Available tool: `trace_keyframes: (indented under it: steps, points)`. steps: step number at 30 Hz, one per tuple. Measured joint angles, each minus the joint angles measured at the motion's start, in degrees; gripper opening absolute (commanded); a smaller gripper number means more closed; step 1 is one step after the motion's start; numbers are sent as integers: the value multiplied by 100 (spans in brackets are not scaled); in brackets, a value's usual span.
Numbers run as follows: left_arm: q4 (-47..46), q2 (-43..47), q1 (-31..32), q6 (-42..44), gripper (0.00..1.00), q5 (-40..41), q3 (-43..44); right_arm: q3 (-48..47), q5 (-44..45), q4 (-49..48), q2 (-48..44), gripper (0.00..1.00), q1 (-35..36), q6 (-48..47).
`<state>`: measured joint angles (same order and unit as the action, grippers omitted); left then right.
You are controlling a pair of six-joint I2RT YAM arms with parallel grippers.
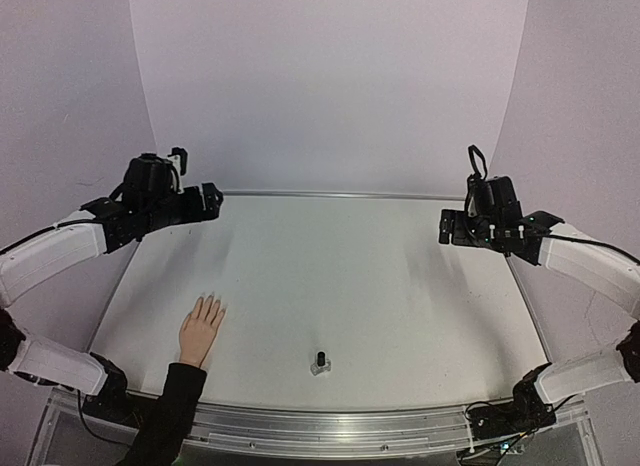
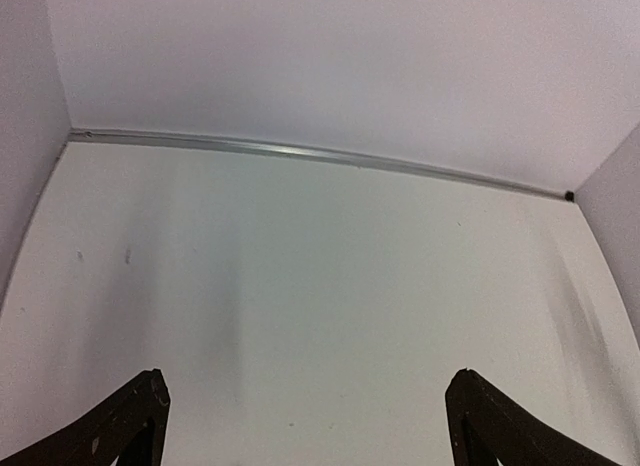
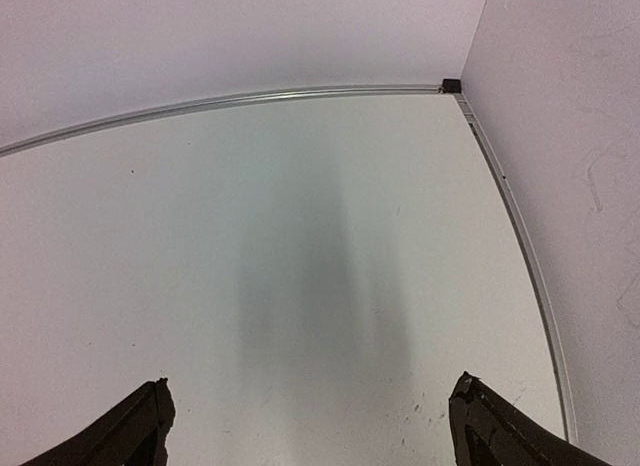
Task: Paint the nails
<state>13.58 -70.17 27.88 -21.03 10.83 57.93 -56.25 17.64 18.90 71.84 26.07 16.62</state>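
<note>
A pale peach hand (image 1: 201, 328) with a black sleeve (image 1: 170, 411) lies flat on the white table at the near left, fingers pointing away. Its nails (image 1: 210, 302) are too small to make out. A small black-capped bottle (image 1: 320, 363) stands upright near the front middle. My left gripper (image 1: 212, 200) is open and empty, raised at the far left, well away from the hand. My right gripper (image 1: 445, 227) is open and empty, raised at the far right. In both wrist views only bare table lies between the fingertips (image 2: 152, 386) (image 3: 466, 386); hand and bottle are out of those views.
White walls enclose the table on three sides, with a metal strip (image 1: 340, 195) along the far edge. A metal rail (image 1: 330, 421) runs along the near edge by the arm bases.
</note>
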Motion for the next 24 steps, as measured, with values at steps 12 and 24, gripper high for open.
trace_keyframes:
  steps: [12,24]
  points:
    - [-220,-1781,2642,692,94,-1442,19,200,-491,-296,-129,98,2,-26]
    - [25,-2850,3169,1799,82,-2922,542,271,-510,-394,-353,98,2,-105]
